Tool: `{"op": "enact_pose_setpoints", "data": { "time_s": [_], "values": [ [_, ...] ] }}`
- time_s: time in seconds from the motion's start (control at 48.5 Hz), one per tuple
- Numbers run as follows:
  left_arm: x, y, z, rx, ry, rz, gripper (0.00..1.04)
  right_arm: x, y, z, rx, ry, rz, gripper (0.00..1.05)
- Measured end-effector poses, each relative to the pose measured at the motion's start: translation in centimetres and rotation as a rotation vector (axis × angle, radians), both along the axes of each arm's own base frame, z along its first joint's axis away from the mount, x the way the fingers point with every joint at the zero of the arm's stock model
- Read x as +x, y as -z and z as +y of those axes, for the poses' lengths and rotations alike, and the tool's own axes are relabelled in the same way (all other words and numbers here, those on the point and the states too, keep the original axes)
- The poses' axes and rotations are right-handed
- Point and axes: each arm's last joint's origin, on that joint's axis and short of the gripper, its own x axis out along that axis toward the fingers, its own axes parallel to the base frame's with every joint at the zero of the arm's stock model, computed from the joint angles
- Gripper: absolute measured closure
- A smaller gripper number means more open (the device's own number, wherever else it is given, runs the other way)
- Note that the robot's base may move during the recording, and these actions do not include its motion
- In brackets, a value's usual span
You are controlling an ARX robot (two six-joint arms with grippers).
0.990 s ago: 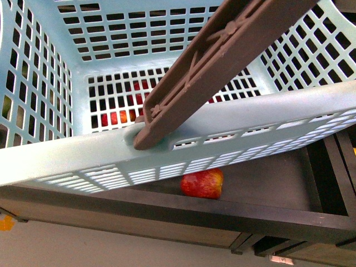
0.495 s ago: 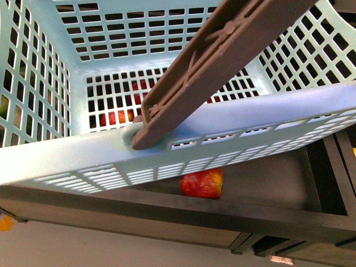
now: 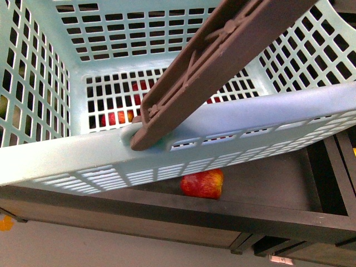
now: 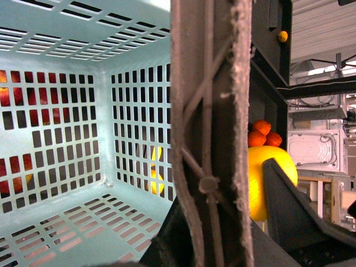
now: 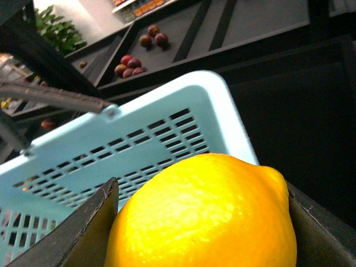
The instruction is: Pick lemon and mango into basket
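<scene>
The turquoise lattice basket point(image 3: 61, 156) fills the front view, tilted, with its brown handle point(image 3: 222, 61) crossing diagonally. In the left wrist view my left gripper point(image 4: 208, 233) is shut on the basket's handle point(image 4: 206, 111), and the basket's inside point(image 4: 67, 139) holds nothing. My right gripper point(image 5: 200, 192) is shut on the lemon point(image 5: 206, 222), just outside the basket's wall point(image 5: 139, 150) and near its rim. The left wrist view also shows the lemon point(image 4: 261, 183) beside the handle, behind a dark finger point(image 4: 289, 217). The mango is out of view.
A red-blushed fruit point(image 3: 203, 183) lies on the dark shelf point(image 3: 267, 183) under the basket. More red fruit point(image 3: 114, 118) shows through the floor slots. Tangerines point(image 4: 261, 133) sit above the lemon. Dark red fruits point(image 5: 130, 65) lie on a far shelf.
The basket's near rim has crept slightly down and to the left. Nothing else has visibly changed.
</scene>
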Motion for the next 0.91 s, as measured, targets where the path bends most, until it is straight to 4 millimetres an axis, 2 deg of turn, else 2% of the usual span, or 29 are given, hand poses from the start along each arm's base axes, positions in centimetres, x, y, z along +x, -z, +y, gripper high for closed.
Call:
{"op": "enact_pose_setpoints", "data": {
  "time_s": [0.083,0.165,0.289,0.454,0.598,0.681,0.763,0.908],
  "values": [
    [0.0,0.0,0.0,0.0,0.0,0.0,1.0,-0.5,0.7,1.9,-0.033,-0.057,0.006,0.32],
    [0.0,0.0,0.0,0.0,0.0,0.0,1.0,-1.0,1.6,2.9,-0.06,-0.1,0.024,0.31],
    [0.0,0.0,0.0,0.0,0.0,0.0,1.0,-1.4,2.6,3.1,-0.078,-0.11,0.047,0.08],
    [0.0,0.0,0.0,0.001,0.003,0.0,1.0,-1.6,1.8,1.4,-0.072,-0.031,0.016,0.09],
    [0.0,0.0,0.0,0.005,-0.004,-0.002,1.0,-2.7,0.2,-1.6,-0.077,0.119,-0.038,0.09],
    [0.0,0.0,0.0,0.007,-0.007,-0.004,1.0,-4.0,0.1,-2.9,-0.211,0.28,-0.211,0.23],
    [0.0,0.0,0.0,0.006,-0.006,-0.003,1.0,-4.8,1.0,-3.1,-0.302,0.285,-0.266,0.33],
    [0.0,0.0,0.0,0.001,0.004,0.0,1.0,-6.2,3.5,-3.9,-0.385,0.257,-0.257,0.54]
  ]
}}
